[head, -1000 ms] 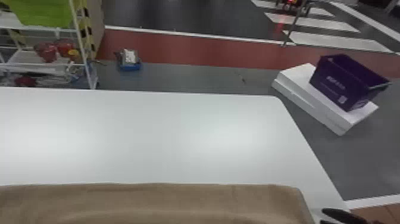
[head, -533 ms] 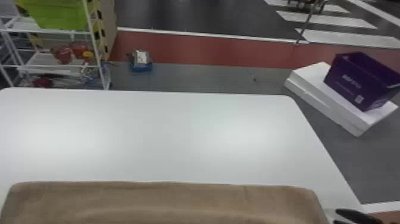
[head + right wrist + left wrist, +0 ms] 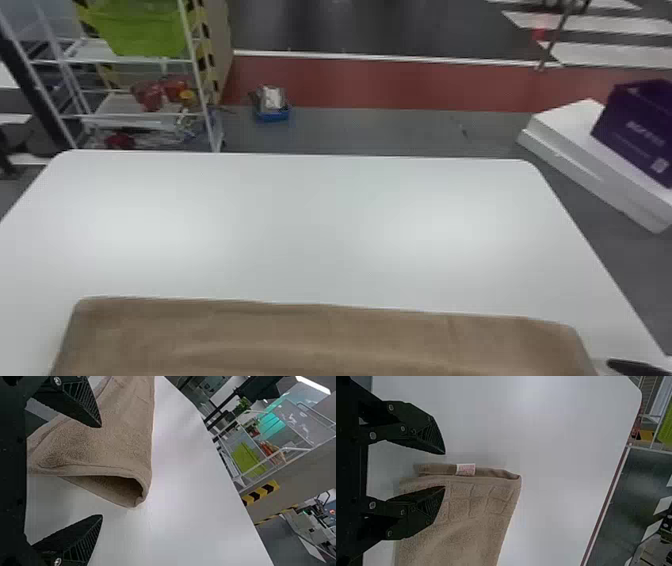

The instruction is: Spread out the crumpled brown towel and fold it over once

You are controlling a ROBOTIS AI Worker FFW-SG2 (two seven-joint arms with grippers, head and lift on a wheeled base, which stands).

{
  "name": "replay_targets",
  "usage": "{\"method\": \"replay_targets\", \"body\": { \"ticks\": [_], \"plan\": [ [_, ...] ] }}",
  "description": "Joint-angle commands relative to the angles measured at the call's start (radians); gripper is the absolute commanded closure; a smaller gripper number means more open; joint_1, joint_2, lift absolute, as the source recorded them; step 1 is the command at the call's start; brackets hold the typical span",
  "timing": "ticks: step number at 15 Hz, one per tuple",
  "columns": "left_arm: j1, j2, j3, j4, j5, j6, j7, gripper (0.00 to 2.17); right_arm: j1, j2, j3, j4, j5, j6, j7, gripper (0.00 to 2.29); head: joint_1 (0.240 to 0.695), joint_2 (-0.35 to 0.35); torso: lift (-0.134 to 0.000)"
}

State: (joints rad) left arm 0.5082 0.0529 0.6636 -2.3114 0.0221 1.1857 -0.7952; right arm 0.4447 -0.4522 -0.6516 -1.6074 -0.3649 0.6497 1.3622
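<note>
a white rack (image 3: 119, 104) stands past the tabletop's (image 3: 320, 225) far left corner. the left gripper (image 3: 445, 470), fingers spread, is at the brown towel's (image 3: 320, 337) labelled left end. the towel lies doubled over on the tabletop, well apart from its far edge. the right gripper (image 3: 632, 367), fingers spread too, is by the towel's other end, near the tabletop's right edge. beyond that edge, a purple bin (image 3: 637, 132) sits on a white slab (image 3: 565, 122).

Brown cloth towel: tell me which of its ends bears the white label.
The end by the black left gripper, where the label lies along the edge; the end by the black right gripper shows a hollow fold.
</note>
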Motion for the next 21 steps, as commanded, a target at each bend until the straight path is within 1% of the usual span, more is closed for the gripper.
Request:
{"method": "replay_targets", "body": {
  "ticks": [1, 2, 3, 4, 5, 8, 9, 10, 11, 13, 14, 15, 16, 17, 19, 20, 21],
  "plan": [
    [0.001, 0.007, 0.002, 0.0, -0.008, 0.022, -0.01, 0.7, -0.009, -0.002, 0.009, 0.004, 0.003, 0.0, 0.005, 0.08, 0.695, -0.055, -0.123],
    [0.001, 0.007, 0.001, -0.002, -0.013, 0.032, -0.016, 0.7, -0.011, -0.002, 0.014, 0.006, 0.003, 0.0, 0.005, 0.08, 0.695, -0.045, -0.123],
    [0.001, 0.007, -0.001, -0.005, -0.011, 0.044, -0.022, 1.02, -0.014, -0.002, 0.015, 0.006, 0.003, 0.0, 0.005, 0.08, 0.695, -0.044, -0.123],
    [0.001, 0.007, -0.001, -0.006, -0.01, 0.062, -0.022, 1.24, -0.014, -0.005, 0.015, 0.006, 0.003, 0.0, 0.005, 0.08, 0.695, -0.044, -0.123],
    [0.0, 0.008, -0.002, -0.013, -0.011, 0.084, -0.025, 1.29, -0.014, -0.005, 0.015, 0.006, 0.003, 0.0, 0.005, 0.08, 0.695, -0.044, -0.123],
    [-0.002, 0.008, 0.001, -0.023, -0.002, 0.121, -0.041, 1.29, -0.009, -0.006, 0.014, 0.009, 0.0, 0.0, 0.005, 0.08, 0.695, -0.059, -0.123],
    [-0.002, 0.007, 0.001, -0.028, -0.002, 0.136, -0.039, 1.27, -0.006, -0.006, 0.014, 0.007, -0.002, -0.003, 0.005, 0.08, 0.695, -0.064, -0.123],
    [-0.005, 0.008, 0.001, -0.028, -0.001, 0.139, -0.039, 1.01, -0.006, -0.006, 0.014, 0.007, -0.002, -0.003, 0.005, 0.08, 0.695, -0.068, -0.123],
    [-0.007, 0.008, 0.004, -0.028, 0.001, 0.139, -0.039, 0.88, -0.004, -0.006, 0.014, 0.009, -0.002, -0.009, 0.005, 0.08, 0.695, -0.071, -0.123],
    [-0.017, 0.008, 0.021, -0.014, 0.016, 0.142, -0.048, 0.46, -0.001, -0.006, 0.015, 0.01, -0.003, -0.015, 0.005, 0.08, 0.695, -0.074, -0.123],
    [-0.023, 0.008, 0.024, -0.009, 0.016, 0.145, -0.052, 0.43, -0.001, -0.006, 0.014, 0.01, -0.003, -0.018, 0.005, 0.08, 0.695, -0.073, -0.123],
    [-0.03, 0.01, 0.024, 0.0, 0.015, 0.145, -0.05, 0.23, 0.0, -0.006, 0.015, 0.01, -0.006, -0.018, 0.005, 0.08, 0.695, -0.073, -0.123],
    [-0.039, 0.012, 0.025, 0.01, 0.01, 0.142, -0.05, 0.16, 0.0, -0.006, 0.014, 0.012, -0.008, -0.018, 0.005, 0.08, 0.695, -0.071, -0.123],
    [-0.04, 0.013, 0.024, 0.014, 0.01, 0.142, -0.05, 0.17, 0.0, -0.006, 0.015, 0.014, -0.008, -0.021, 0.005, 0.08, 0.695, -0.065, -0.123],
    [-0.04, 0.013, 0.019, 0.012, 0.013, 0.145, -0.059, 0.43, 0.0, -0.006, 0.014, 0.014, -0.008, -0.025, 0.005, 0.08, 0.695, -0.06, -0.123],
    [-0.04, 0.015, 0.014, 0.012, 0.013, 0.173, -0.071, 0.55, 0.0, -0.006, 0.014, 0.014, -0.009, -0.021, 0.005, 0.08, 0.695, -0.06, -0.123],
    [-0.045, 0.015, 0.013, 0.01, 0.015, 0.194, -0.087, 0.55, 0.0, -0.008, 0.014, 0.015, -0.009, -0.021, 0.005, 0.08, 0.695, -0.062, -0.123]
  ]
}}
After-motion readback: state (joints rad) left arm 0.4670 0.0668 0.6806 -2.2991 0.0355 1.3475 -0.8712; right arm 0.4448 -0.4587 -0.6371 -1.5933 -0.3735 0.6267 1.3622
